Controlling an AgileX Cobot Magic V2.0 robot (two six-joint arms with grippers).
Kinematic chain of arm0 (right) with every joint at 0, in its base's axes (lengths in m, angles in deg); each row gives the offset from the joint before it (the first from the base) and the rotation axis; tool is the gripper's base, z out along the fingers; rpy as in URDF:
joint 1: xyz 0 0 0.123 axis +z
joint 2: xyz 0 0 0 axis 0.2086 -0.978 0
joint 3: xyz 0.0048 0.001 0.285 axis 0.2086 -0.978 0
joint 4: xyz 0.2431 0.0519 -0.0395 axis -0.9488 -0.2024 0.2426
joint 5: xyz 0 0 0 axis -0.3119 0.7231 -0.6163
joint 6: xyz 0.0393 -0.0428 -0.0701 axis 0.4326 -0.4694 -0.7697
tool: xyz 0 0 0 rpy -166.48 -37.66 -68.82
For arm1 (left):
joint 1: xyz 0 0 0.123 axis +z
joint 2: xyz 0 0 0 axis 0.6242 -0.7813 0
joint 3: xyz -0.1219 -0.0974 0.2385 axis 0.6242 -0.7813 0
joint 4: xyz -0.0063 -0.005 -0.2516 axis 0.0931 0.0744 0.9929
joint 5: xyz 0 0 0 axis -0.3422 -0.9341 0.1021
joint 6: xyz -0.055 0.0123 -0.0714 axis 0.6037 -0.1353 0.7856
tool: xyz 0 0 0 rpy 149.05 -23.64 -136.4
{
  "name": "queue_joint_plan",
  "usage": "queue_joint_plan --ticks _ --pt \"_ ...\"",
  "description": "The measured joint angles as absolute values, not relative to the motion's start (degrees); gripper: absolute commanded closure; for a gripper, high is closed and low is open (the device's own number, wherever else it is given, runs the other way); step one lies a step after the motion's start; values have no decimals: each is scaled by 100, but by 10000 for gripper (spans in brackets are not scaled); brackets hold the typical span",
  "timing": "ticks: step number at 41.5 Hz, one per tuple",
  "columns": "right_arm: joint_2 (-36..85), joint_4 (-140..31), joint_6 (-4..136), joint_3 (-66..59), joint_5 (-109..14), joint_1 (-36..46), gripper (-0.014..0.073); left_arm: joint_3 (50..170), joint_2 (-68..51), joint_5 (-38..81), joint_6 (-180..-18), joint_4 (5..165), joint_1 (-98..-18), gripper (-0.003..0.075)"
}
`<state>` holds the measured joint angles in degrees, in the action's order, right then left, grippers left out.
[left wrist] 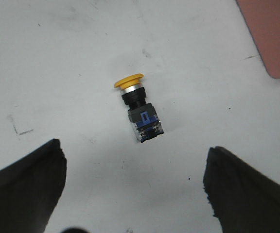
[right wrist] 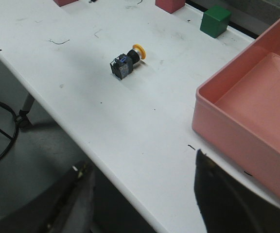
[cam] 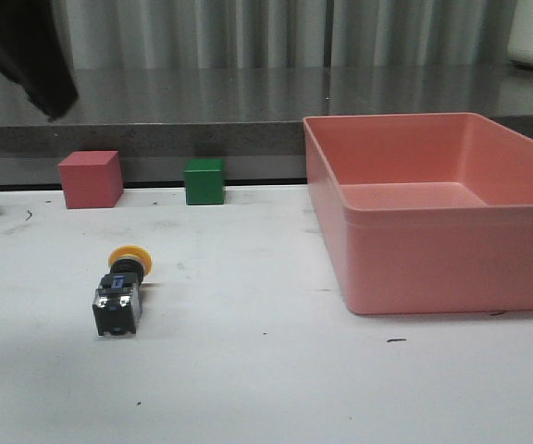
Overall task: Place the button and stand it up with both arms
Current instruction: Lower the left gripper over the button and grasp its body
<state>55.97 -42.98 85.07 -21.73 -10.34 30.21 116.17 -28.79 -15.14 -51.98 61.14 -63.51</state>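
Left wrist view shows the left gripper [left wrist: 132, 194] spread wide, its two dark fingers [left wrist: 21, 187] apart above the white table [left wrist: 57, 63]. The button [left wrist: 139, 108] lies on its side just ahead of the gap, touching neither finger. The right gripper [right wrist: 140, 204] is also spread. Farther off, beside the button, stands the pink bin [cam: 433, 208].

A yellow-orange cap, black collar and black-grey body with a blue mark are shown on the button [cam: 121, 294]. The table [cam: 266, 388] is white, faintly scuffed; the tray [cam: 442, 208] appears salmon pink.
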Motion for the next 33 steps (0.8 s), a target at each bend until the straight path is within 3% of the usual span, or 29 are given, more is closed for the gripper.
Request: queue_joint_plan --ticks 14,33 --pt "5597 -4298 8507 -2173 -1034 3021 127 12519 -4625 -1689 -4117 6054 -6398 153" --pt "5597 -4298 8507 -2173 -1024 3021 127 13089 -5941 -1710 -3012 5619 -6445 155"
